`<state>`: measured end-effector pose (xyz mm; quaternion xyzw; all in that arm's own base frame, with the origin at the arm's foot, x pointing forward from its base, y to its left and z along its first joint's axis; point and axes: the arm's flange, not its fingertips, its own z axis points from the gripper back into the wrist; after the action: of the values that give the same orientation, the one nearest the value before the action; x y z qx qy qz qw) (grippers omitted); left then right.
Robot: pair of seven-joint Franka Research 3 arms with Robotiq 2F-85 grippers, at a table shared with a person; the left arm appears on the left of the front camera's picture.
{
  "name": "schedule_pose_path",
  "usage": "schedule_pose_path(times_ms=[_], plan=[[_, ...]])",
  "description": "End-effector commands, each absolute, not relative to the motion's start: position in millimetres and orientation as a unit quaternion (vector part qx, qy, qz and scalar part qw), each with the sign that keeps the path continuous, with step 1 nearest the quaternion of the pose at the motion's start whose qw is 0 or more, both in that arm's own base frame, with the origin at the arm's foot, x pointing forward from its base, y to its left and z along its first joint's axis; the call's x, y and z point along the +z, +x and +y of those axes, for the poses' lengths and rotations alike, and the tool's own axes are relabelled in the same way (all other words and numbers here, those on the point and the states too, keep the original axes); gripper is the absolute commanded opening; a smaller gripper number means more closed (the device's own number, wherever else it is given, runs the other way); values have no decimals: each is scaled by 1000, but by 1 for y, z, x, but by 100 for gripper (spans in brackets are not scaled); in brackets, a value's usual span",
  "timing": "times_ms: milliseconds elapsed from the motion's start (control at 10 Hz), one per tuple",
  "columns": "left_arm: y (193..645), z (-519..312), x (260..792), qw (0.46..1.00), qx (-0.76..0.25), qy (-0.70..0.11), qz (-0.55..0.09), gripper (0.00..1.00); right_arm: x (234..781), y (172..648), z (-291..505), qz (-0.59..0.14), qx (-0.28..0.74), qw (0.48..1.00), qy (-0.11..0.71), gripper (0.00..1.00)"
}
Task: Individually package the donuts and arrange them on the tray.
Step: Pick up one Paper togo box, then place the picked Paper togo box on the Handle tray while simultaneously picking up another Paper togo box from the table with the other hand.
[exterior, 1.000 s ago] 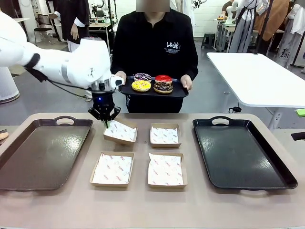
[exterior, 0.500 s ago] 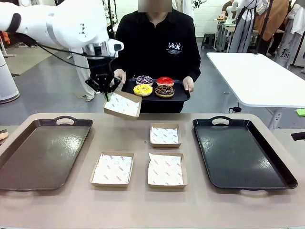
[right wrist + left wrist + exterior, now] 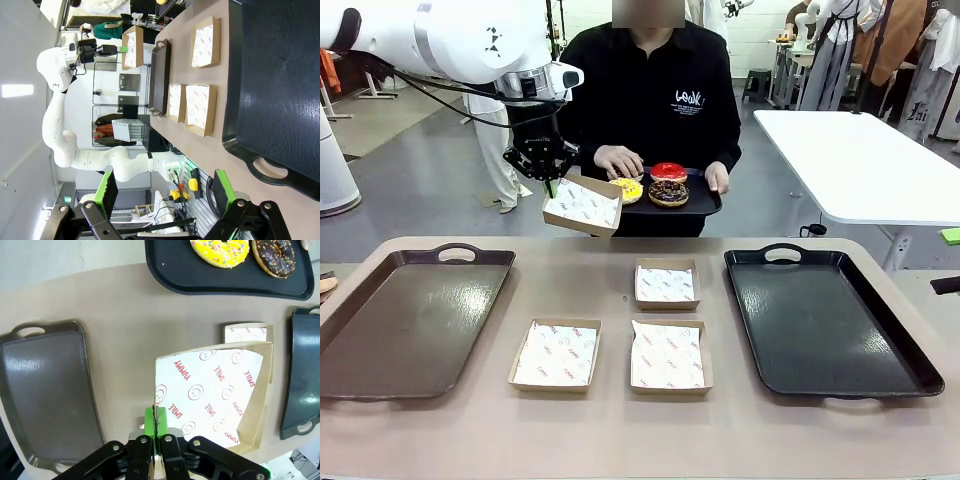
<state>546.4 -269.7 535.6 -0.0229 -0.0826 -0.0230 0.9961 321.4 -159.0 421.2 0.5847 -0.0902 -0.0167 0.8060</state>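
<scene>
Carrying box (image 3: 582, 205) closer to donuts (image 3: 668, 193) — left hand (image 3: 548, 185) pinching its rim, right hand (image 3: 165, 192) wide.

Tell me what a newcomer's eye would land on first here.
First, the left gripper, shut on the rim of a paper-lined box and holding it tilted in the air above the far side of the table. Just behind it, the person holds a small black tray of glazed donuts, with one hand over them.
</scene>
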Motion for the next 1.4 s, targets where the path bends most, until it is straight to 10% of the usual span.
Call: schedule_pose_path(times_ms=[0,1300], plan=[[546,-268,536,996,-21,-24,-82,0,422,321,-159,-92,-16,803,589,100],[546,-268,536,996,-21,-24,-82,0,422,321,-159,-92,-16,803,589,100]])
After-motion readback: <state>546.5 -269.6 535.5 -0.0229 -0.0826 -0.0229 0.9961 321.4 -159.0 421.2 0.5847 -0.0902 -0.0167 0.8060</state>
